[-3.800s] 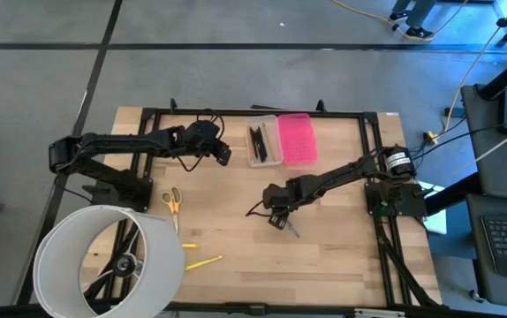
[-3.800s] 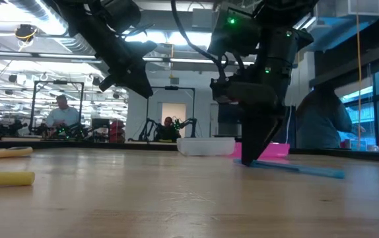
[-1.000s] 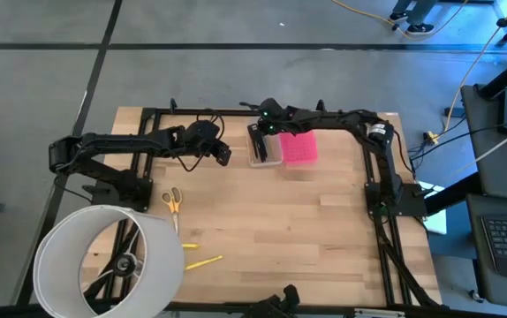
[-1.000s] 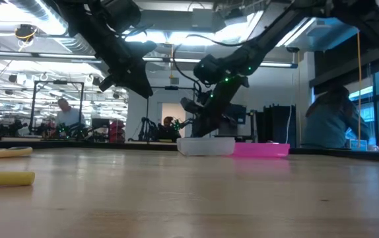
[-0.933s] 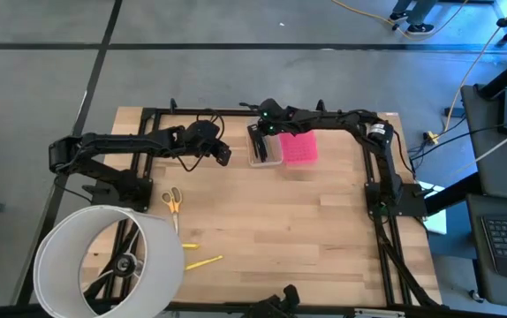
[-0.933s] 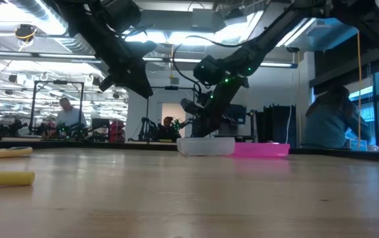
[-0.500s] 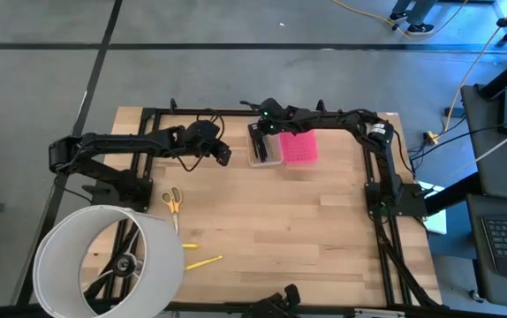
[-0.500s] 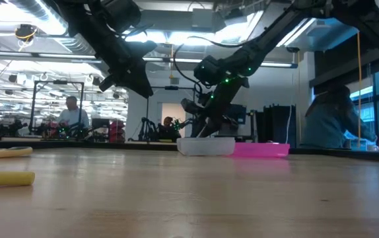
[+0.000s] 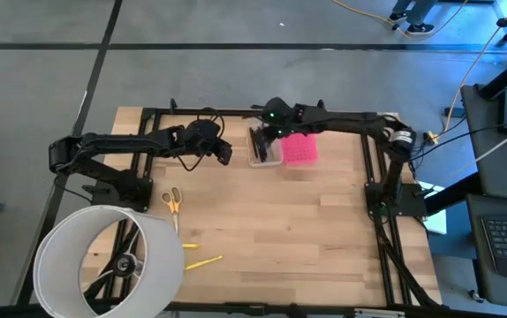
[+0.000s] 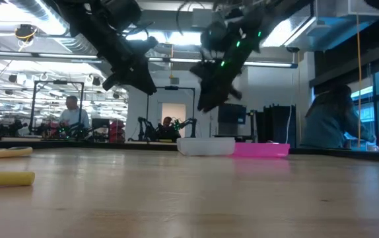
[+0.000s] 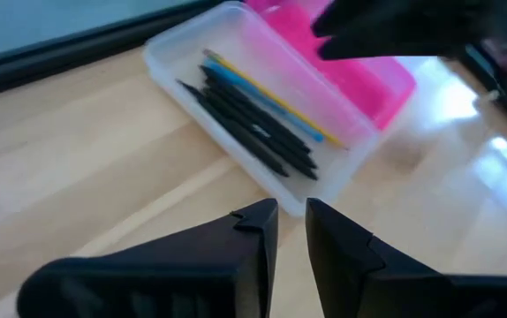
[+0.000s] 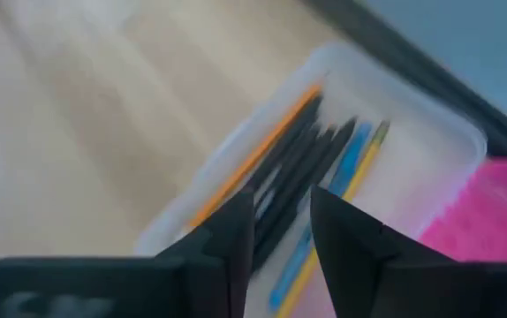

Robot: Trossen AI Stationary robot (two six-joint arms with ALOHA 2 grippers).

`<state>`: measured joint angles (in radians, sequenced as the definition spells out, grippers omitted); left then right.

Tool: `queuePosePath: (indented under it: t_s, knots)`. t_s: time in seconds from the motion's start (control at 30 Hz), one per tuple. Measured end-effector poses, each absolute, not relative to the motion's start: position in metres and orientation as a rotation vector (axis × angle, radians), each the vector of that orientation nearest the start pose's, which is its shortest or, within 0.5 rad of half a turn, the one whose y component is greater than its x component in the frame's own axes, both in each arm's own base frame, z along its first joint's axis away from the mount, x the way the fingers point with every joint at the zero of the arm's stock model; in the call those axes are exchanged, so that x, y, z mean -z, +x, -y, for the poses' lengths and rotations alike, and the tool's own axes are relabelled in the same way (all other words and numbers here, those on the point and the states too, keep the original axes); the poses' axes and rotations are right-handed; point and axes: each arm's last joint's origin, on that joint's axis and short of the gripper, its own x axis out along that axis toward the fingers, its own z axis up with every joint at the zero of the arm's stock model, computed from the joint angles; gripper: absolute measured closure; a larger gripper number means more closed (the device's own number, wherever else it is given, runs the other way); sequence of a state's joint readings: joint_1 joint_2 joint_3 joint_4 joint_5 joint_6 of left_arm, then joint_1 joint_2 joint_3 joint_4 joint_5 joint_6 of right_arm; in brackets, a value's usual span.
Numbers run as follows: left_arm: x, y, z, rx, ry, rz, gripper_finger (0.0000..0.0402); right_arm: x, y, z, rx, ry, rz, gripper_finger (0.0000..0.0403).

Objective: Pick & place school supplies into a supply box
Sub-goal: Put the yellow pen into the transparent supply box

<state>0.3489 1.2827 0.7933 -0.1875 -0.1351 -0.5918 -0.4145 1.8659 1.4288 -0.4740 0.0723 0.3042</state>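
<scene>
Clear box [image 9: 265, 147] at table's 12 o'clock, pink lid [image 9: 298, 148] flat beside it at 3 o'clock for open access, holding pens [image 11: 253, 119]; right gripper [image 12: 280, 230] above it, empty, fingers slightly parted; left gripper [image 11: 291, 231] waiting at 9 o'clock, fingers nearly together, empty; scissors [image 9: 172, 200] and markers [image 9: 202, 262] loose toward 8 o'clock

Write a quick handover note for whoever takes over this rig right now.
Right gripper: above the clear pencil case, fingers apart, nothing held.
Left gripper: hovering left of the case, fingers narrowly apart, empty.
Done: black pens, a blue pen and an orange pencil lie in the case; pink lid lies open beside it.
Left: scissors and two yellow markers on the table near the white hoop.
</scene>
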Motion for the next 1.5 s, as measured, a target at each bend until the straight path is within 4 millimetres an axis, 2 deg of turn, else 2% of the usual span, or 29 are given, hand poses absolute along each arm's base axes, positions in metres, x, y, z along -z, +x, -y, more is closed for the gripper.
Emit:
queuePosePath:
  t_s: [0.13,0.27,0.43,0.57,0.8,0.93,1.1,1.37,1.5]
  knots:
    - [-0.235,0.249,-0.092,-0.617,-0.640,-0.516,0.0344,-0.245,0.351,0.132,0.507,0.370,-0.877,0.0284]
    - [-0.235,0.250,-0.088,-0.586,-0.626,-0.531,0.0338,-0.244,0.326,0.094,0.393,0.378,-0.887,0.0284]
    - [-0.237,0.255,-0.079,-0.532,-0.590,-0.523,0.0319,-0.242,0.282,0.054,0.321,0.391,-0.778,0.0284]
    - [-0.244,0.263,-0.069,-0.463,-0.533,-0.461,0.0283,-0.239,0.252,0.035,0.355,0.442,-0.646,0.0284]
    - [-0.252,0.271,-0.053,-0.329,-0.392,-0.403,0.0215,-0.215,0.216,0.024,0.403,0.537,-0.560,0.0284]
    - [-0.251,0.272,-0.047,-0.297,-0.372,-0.424,0.0203,-0.205,0.209,0.022,0.408,0.584,-0.538,0.0284]
    - [-0.243,0.268,-0.041,-0.132,-0.338,-0.544,0.0206,-0.206,0.211,0.022,0.395,0.588,-0.496,0.0284]
    - [-0.206,0.271,-0.009,0.051,-0.257,-0.844,0.0220,-0.208,0.212,0.023,0.380,0.564,-0.475,0.0284]
    - [-0.186,0.278,0.016,0.261,-0.251,-0.932,0.0225,-0.208,0.212,0.023,0.380,0.563,-0.475,0.0284]
